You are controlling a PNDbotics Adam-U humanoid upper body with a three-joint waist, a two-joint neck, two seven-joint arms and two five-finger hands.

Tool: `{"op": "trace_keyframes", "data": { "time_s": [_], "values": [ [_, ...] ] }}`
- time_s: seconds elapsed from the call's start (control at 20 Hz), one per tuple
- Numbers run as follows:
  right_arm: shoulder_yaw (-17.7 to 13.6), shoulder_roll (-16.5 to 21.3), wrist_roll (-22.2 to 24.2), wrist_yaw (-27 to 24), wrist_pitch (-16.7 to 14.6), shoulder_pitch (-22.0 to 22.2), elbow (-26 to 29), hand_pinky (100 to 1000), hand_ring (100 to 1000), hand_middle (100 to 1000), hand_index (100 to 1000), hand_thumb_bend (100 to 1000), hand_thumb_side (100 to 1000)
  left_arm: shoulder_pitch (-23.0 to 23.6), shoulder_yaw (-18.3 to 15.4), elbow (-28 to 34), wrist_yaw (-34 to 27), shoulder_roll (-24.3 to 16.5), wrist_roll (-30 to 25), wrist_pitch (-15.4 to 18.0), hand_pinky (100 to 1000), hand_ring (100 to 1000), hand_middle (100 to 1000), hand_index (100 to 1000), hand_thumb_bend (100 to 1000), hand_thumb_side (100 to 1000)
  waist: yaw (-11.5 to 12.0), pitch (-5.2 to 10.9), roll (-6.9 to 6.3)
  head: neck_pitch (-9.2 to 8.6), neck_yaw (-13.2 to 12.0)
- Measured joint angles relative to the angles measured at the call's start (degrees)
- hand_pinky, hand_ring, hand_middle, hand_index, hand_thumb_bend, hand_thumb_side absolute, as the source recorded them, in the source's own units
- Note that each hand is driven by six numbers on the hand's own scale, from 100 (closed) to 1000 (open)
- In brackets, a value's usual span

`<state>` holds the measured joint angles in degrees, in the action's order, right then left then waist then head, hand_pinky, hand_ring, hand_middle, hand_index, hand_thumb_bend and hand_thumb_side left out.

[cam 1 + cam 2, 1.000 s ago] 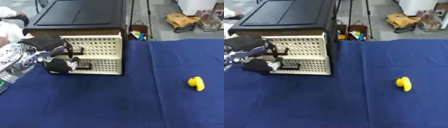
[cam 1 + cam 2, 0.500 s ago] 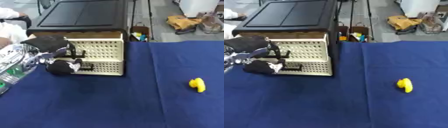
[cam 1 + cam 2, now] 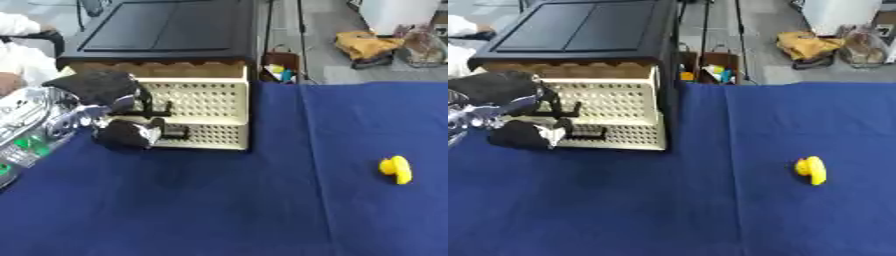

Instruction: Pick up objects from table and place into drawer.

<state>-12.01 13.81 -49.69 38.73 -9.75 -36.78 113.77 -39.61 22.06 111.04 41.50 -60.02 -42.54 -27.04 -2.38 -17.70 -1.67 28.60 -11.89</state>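
A small yellow duck [image 3: 811, 170] lies alone on the blue cloth at the right. At the back left stands a drawer unit [image 3: 206, 100] with a black top and cream perforated fronts. My left hand [image 3: 105, 90], black with a silver forearm, reaches in from the left. Its fingers are curled at the upper drawer's black handle [image 3: 162, 107], and the thumb sits low by the lower handle [image 3: 175, 131]. A brown scalloped strip [image 3: 157, 67] shows between the black top and the cream front. My right hand shows in neither view.
The blue cloth [image 3: 262, 210] covers the whole table. Past the far edge are a floor box with small items [image 3: 280, 70] and a yellow bag [image 3: 367, 45]. A person's white sleeve [image 3: 17, 30] shows at the upper left.
The brown strip above the cream front has widened and the upper front has come a little toward me, my left hand staying at the handle. The duck has not moved.
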Motion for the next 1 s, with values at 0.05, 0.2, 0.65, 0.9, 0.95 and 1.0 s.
{"op": "trace_keyframes", "data": {
  "time_s": [0.05, 0.2, 0.65, 0.9, 0.95, 1.0],
  "values": [
    [0.0, 0.0, 0.0, 0.0, 0.0, 0.0, 0.0, 663, 692, 634, 710, 100, 966, 0.0, 0.0, 0.0, 0.0, 0.0, 0.0, 0.0, 100, 100, 100, 678, 100, 735, 0.0, 0.0, 0.0, 0.0, 0.0],
    [0.0, 0.0, -0.1, 0.0, 0.0, 0.0, 0.0, 664, 692, 633, 710, 100, 964, 0.3, 0.0, 0.0, 0.0, 0.0, 0.0, 0.0, 100, 100, 100, 676, 100, 734, 0.1, 0.03, 0.01, 0.0, 0.0],
    [0.0, -0.2, -0.4, 0.1, 0.1, 0.0, 0.0, 664, 692, 633, 710, 100, 964, 1.2, 0.0, 1.3, -0.1, -0.5, 0.0, 0.0, 100, 100, 100, 673, 100, 736, 0.4, 0.21, 0.14, 0.02, 0.0],
    [0.0, -0.4, -0.5, 0.2, 0.2, 0.0, 0.0, 664, 692, 633, 710, 100, 964, 1.3, 0.2, 1.9, -0.1, -0.7, 0.0, 0.0, 100, 100, 100, 673, 100, 736, 0.7, 0.41, 0.33, 0.04, 0.0],
    [0.0, -0.4, -0.5, 0.2, 0.2, 0.0, 0.0, 665, 692, 633, 710, 100, 963, 1.4, 0.2, 2.0, -0.1, -0.8, 0.0, 0.0, 100, 100, 100, 668, 100, 738, 0.7, 0.41, 0.33, 0.04, 0.0],
    [0.0, -0.4, -0.6, 0.2, 0.2, 0.0, 0.0, 665, 692, 633, 710, 100, 963, 1.4, 0.2, 2.2, -0.1, -0.9, 0.0, 0.0, 100, 100, 100, 668, 100, 738, 0.7, 0.44, 0.34, 0.04, 0.0]
  ]
}}
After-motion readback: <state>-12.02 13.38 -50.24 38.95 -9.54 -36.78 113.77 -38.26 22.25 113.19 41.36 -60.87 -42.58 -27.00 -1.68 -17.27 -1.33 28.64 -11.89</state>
